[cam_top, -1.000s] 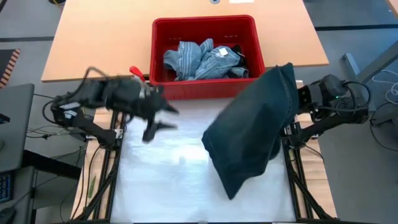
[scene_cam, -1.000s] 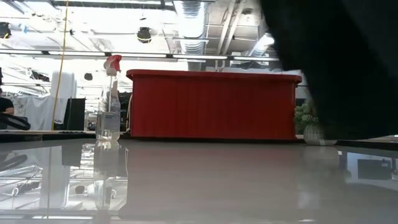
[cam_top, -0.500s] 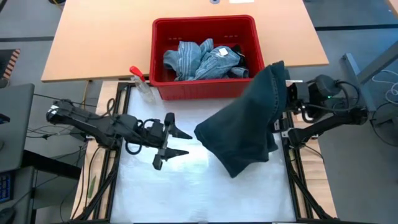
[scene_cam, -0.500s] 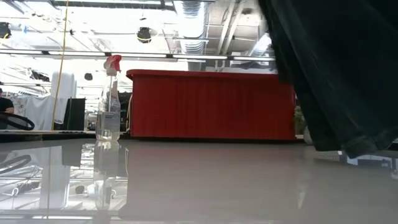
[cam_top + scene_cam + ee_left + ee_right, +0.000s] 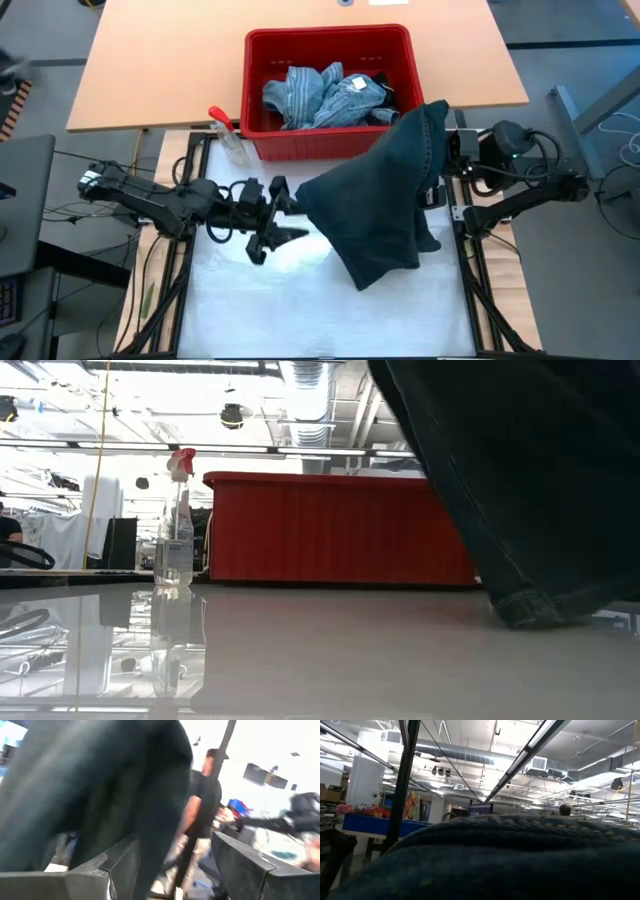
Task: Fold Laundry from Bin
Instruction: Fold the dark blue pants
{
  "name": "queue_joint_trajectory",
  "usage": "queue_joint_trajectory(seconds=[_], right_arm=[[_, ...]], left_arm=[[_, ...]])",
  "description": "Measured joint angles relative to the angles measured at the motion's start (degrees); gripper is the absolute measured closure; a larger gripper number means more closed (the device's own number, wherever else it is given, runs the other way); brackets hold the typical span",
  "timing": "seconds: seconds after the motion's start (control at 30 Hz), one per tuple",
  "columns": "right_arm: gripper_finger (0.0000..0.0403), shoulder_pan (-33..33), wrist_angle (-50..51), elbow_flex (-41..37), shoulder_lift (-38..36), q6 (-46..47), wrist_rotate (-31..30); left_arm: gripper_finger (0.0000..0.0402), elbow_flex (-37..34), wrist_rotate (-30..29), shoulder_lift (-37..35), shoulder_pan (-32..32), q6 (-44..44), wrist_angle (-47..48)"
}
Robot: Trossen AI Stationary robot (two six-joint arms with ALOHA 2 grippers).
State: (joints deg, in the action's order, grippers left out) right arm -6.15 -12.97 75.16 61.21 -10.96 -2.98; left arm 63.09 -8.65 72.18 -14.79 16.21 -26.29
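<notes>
A dark navy garment hangs from my right gripper, which is shut on it at the table's right side and is covered by the cloth. The garment drapes toward the table's middle. Its hem is down at the tabletop. My left gripper is open and level, with its fingertips at the garment's left edge. In the left wrist view the cloth fills the left side. The red bin at the far side holds blue striped and denim laundry. My right gripper holds the dark navy garment by its upper end, and the cloth itself hides the fingers. The garment hangs below and slants toward the table's left, slack, with its hem low at the table. My left gripper's fingers stand at the garment's left edge; I cannot tell whether they touch it.
A clear spray bottle with a red trigger stands left of the bin, also in the low view. White tabletop lies near and left of the garment. A person in black stands beyond the table.
My left gripper has swung from beside the bin toward the table's middle, tipping up to level, and stayed open. My right gripper has carried the garment toward the table's left; its lower end has sunk to the tabletop.
</notes>
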Motion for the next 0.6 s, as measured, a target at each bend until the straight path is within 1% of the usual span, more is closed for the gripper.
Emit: queue_joint_trajectory(seconds=[0.1, 0.27, 0.4, 0.47, 0.6], right_arm=[[0.0387, 0.00, 0.10, 0.00, 0.00, 0.03, 0.00], [0.0386, 0.01, 0.06, 0.00, 0.00, 0.00, -0.04], [0.0386, 0.87, 0.09, 0.00, 0.00, 0.08, -0.04], [0.0386, 1.27, 0.10, 0.00, 0.00, 0.23, -0.14], [0.0386, 1.88, 0.17, 0.00, 0.00, 0.42, -0.22]], left_arm=[[0.0172, 0.02, -1.00, 0.02, 1.12, 0.89, 0.25], [0.0172, 0.02, 3.75, 0.04, 2.06, 1.55, -1.06], [0.0172, 0.02, 3.79, 0.06, 2.10, 1.33, -4.11], [0.0172, 0.02, 2.85, 0.04, 2.15, 0.47, -5.84], [0.0172, 0.02, -2.22, 0.04, 2.71, 0.09, -7.12]])
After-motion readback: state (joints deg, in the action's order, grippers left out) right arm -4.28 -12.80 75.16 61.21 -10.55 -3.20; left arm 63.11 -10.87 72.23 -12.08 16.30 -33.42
